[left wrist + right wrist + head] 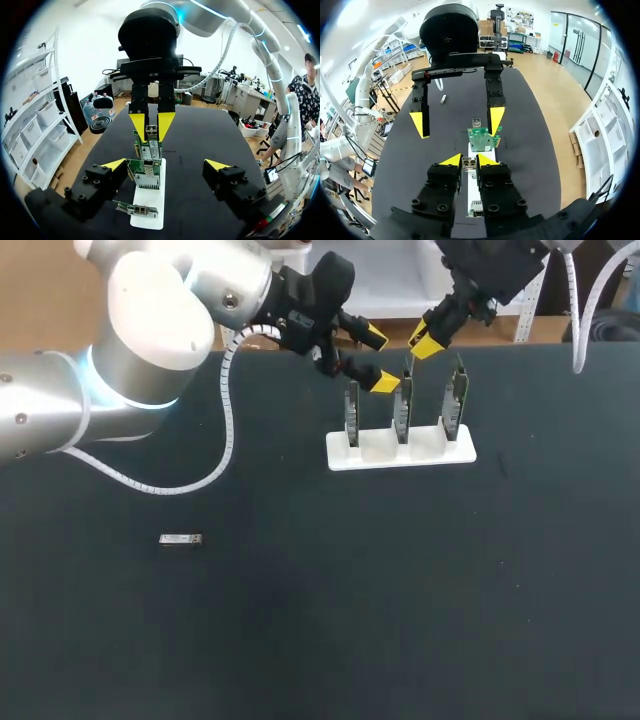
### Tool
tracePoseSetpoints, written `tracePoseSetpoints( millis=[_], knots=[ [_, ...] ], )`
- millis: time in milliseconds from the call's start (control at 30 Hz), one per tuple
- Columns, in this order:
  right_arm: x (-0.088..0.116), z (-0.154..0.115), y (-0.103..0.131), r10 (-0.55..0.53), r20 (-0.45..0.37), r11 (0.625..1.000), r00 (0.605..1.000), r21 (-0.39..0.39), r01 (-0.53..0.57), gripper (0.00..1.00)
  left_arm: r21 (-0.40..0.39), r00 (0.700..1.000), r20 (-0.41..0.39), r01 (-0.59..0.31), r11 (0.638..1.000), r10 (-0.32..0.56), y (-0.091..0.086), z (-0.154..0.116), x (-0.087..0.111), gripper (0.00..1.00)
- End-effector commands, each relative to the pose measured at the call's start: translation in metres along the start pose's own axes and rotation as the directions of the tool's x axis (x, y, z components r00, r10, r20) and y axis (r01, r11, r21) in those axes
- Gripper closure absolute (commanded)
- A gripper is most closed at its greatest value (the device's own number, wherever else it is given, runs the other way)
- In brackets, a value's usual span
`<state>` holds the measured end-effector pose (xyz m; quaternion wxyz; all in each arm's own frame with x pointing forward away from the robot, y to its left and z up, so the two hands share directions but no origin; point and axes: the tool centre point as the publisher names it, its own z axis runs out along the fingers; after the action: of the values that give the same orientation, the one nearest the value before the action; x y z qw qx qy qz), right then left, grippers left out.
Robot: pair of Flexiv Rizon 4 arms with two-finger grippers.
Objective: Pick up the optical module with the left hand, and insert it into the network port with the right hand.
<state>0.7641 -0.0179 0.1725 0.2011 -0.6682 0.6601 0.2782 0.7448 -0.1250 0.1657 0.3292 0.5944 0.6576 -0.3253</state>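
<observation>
My right gripper (pixel 468 161) is shut on a small metal optical module (pixel 468 163), also seen between its yellow tips from the left wrist view (pixel 151 132). It hangs just above the three upright green boards (pixel 403 405) on the white stand (pixel 400 455), near the middle and right ones. My left gripper (pixel 380 360) stands open and empty at the row's left end, level with the board tops; from the right wrist view the left gripper (pixel 457 122) faces mine across the boards (pixel 481 139). A second module (pixel 181 539) lies flat on the table at the left.
The black table (pixel 400 620) stretches wide in front of the stand. The left arm's white cable (pixel 228 430) hangs low over the table behind the loose module.
</observation>
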Motion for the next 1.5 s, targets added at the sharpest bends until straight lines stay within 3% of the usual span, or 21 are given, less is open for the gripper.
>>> tracePoseSetpoints(
  millis=[33,1500],
  knots=[
    [-0.004,-0.001,-0.004,-0.005,-0.005,1.0,1.0,-0.009,0.005,1.0,0.004,1.0,-0.008,0.001,1.0,-0.001,0.002,0.0,-0.001,0.0],
    [-0.001,0.009,-0.008,-0.005,-0.045,1.0,0.999,-0.026,0.004,1.0,0.004,1.0,-0.008,0.001,1.0,-0.001,0.002,0.0,-0.001,0.0]
  ],
)
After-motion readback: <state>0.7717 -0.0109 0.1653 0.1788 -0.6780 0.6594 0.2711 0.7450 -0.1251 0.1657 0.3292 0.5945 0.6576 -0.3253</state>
